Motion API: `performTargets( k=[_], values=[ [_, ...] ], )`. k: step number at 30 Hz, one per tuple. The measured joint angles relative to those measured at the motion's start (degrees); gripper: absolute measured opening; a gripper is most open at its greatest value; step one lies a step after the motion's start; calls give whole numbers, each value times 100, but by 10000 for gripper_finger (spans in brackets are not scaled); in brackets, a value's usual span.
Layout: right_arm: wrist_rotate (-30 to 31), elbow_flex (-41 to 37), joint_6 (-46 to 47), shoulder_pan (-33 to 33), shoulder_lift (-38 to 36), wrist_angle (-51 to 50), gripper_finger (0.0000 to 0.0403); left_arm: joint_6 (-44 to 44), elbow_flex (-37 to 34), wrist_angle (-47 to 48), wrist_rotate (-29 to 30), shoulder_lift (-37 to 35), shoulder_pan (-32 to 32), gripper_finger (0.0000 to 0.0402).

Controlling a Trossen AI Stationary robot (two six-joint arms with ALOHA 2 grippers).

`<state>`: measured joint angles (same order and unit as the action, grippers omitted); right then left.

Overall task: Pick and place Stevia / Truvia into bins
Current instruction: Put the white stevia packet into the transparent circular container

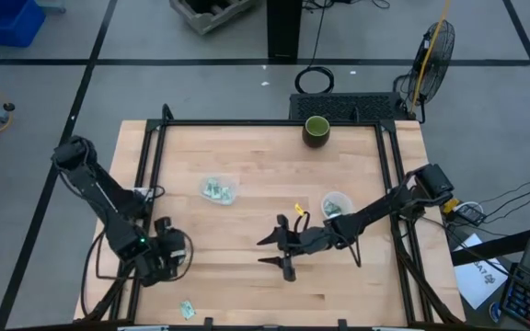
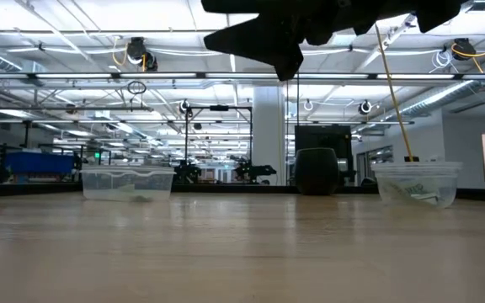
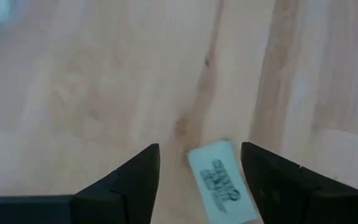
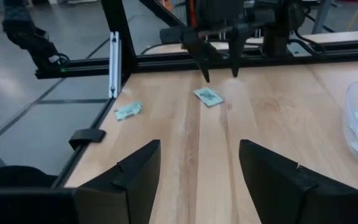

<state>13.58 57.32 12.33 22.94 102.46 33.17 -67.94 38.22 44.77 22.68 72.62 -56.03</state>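
Note:
A pale green and white sachet (image 3: 221, 182) lies flat on the wood, and my open left gripper (image 3: 199, 152) hangs just above it near the table's left near corner (image 1: 175, 250), one finger on either side, touching nothing. Seen from the right wrist view, that gripper (image 4: 219, 74) stands over the sachet (image 4: 208, 96). A second sachet (image 4: 128, 110) lies by the near edge (image 1: 187, 309). My right gripper (image 1: 277, 250) is open and raised over the table's middle. The squarish clear bin (image 1: 219, 190) and the round clear bin (image 1: 336, 204) both hold sachets.
A dark green cup (image 1: 316, 131) stands at the far edge. A small yellow tag is on the right gripper's cable. A black frame rail (image 4: 114, 62) borders the table's left side. Bare wood lies between the two grippers.

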Motion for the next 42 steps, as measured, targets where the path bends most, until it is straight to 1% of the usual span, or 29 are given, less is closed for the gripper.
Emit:
performTargets(
  k=[4, 8, 10, 15, 21, 24, 27, 33, 36, 42],
  values=[
    [2, -2, -21, 2, 1, 32, 210, -349, -398, -774, -17, 3, -166, 219],
    [7, 0, -15, 0, -1, 30, 210, -458, -869, -1582, -218, 28, -210, 217],
    [7, -1, -19, 0, -1, 26, 210, -587, -1074, -1809, -316, 28, -202, 218],
    [7, 0, -19, 0, -1, 23, 210, -954, -1362, -1988, -358, 72, -208, 218],
    [7, 0, -14, 0, -1, 44, 210, -901, -1392, -2015, -243, 279, -212, 211],
    [7, 0, 8, 2, -1, 46, 210, -756, -1392, -2065, -108, 406, -212, 188],
    [7, 0, 17, 2, -1, 46, 210, -569, -1400, -2176, 60, 509, -209, 156],
    [4, 0, 21, 2, -1, 45, 210, -433, -1412, -2207, 160, 603, -223, 96],
    [4, 0, 22, 2, -1, 44, 210, -406, -1419, -2236, 195, 607, -221, 74],
    [4, 0, 5, 2, -1, 46, 210, -144, -1455, -2399, 488, 489, -146, 44]
  ],
)
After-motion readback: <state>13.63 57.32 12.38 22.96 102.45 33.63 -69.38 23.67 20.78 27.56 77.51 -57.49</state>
